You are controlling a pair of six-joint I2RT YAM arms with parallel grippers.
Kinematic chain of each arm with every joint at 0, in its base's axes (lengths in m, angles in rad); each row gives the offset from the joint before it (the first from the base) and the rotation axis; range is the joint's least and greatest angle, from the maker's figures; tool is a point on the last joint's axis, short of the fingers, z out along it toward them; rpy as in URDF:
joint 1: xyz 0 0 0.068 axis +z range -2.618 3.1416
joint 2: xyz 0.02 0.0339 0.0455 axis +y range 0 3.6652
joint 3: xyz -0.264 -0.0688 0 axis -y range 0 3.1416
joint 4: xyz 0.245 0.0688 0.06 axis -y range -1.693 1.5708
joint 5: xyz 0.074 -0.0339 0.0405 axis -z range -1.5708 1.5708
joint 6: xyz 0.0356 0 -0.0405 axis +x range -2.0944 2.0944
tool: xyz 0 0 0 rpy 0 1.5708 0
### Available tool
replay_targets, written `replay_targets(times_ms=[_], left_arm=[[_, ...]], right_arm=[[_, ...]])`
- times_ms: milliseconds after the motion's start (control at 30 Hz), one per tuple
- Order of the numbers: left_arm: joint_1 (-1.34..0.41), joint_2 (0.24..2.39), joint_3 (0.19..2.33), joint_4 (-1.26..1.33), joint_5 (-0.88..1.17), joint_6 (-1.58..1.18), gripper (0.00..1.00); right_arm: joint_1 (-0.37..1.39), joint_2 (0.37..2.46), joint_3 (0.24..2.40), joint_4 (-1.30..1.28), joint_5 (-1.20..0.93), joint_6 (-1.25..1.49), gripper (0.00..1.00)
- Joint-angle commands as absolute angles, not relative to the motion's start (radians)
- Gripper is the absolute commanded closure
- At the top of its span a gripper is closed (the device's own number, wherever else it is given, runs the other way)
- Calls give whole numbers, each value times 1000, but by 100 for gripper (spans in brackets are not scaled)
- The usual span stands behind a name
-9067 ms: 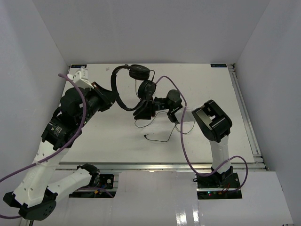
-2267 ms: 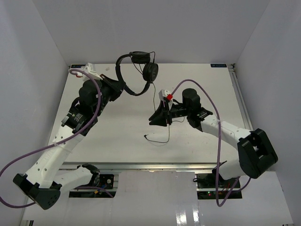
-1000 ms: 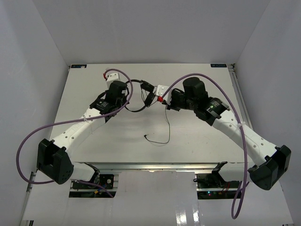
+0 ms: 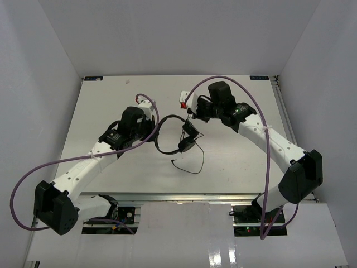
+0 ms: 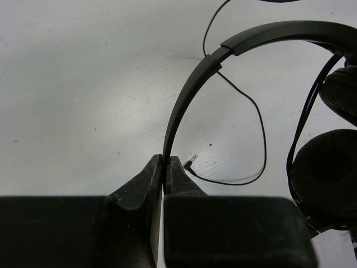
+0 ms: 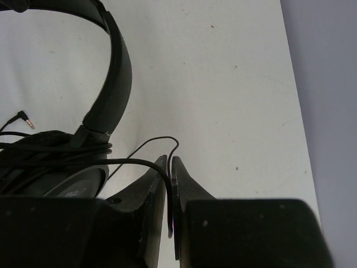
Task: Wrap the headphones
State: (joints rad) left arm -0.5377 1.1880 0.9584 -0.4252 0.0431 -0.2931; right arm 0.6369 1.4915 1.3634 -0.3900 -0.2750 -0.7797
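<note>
Black headphones (image 4: 187, 146) are low over the white tabletop (image 4: 111, 100), near its middle, between our two arms. We cannot tell if they touch it. Our left end effector (image 5: 165, 162) is pinched tight on the thin headband (image 5: 184, 106). Our right end effector (image 6: 169, 163) is pinched tight on the thin cord (image 6: 136, 162), close to the earcups (image 5: 326, 167). Some cord lies in loops around them. The rest trails down to the little plug (image 5: 191, 161). We think we are midway through winding. Next we should carry the cord around again, gently, so no loop slips off.
</note>
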Motion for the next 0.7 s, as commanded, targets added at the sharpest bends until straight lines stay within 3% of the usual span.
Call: replay_targets(times_ms=[0, 667], left_arm=[[-535, 1106, 954, -387, 152, -267, 100], [-535, 1028, 1005, -404, 111, -301, 100]], right_arm=[[586, 1505, 1418, -370, -462, -702, 86], [509, 1511, 1312, -279, -821, -492, 84]])
